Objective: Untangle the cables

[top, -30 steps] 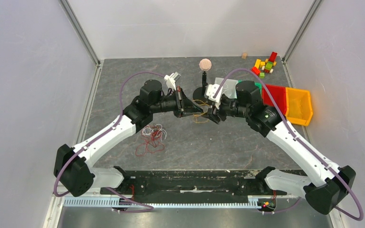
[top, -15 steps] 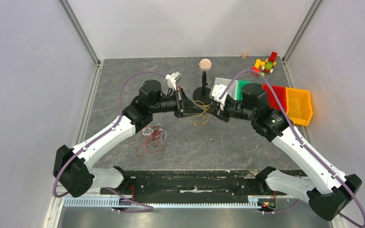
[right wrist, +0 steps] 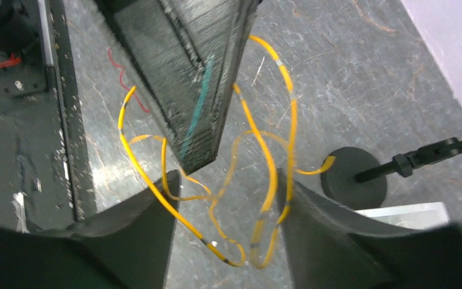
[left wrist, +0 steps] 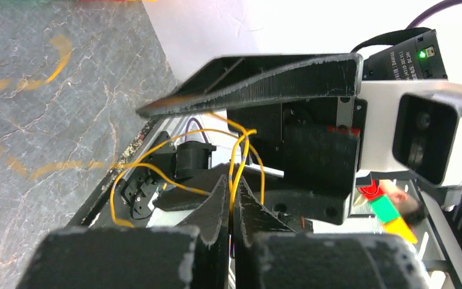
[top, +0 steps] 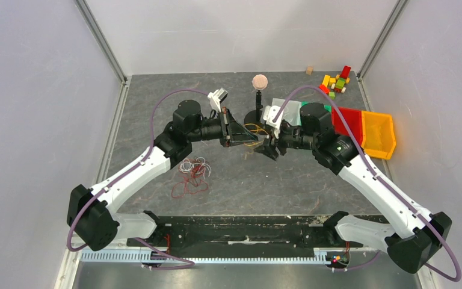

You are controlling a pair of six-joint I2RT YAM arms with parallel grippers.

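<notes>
Yellow cable (left wrist: 239, 158) in tight-closed left end effector (left wrist: 231, 180)

Above the grey table (top: 289, 180), the left gripper (top: 251, 139) and right gripper (top: 267, 150) meet nearly tip to tip with a yellow wire (top: 252, 127) looped between them, while a red and white tangle (top: 194, 171) lies beside the left forearm.

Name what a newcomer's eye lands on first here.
The two pincers meet nose to nose in the middle. The left pincer is shut on a looping yellow cable, whose loops hang between the fingers of the open right pincer. Beside the left arm, a red and white tangle lies on the table.
</notes>
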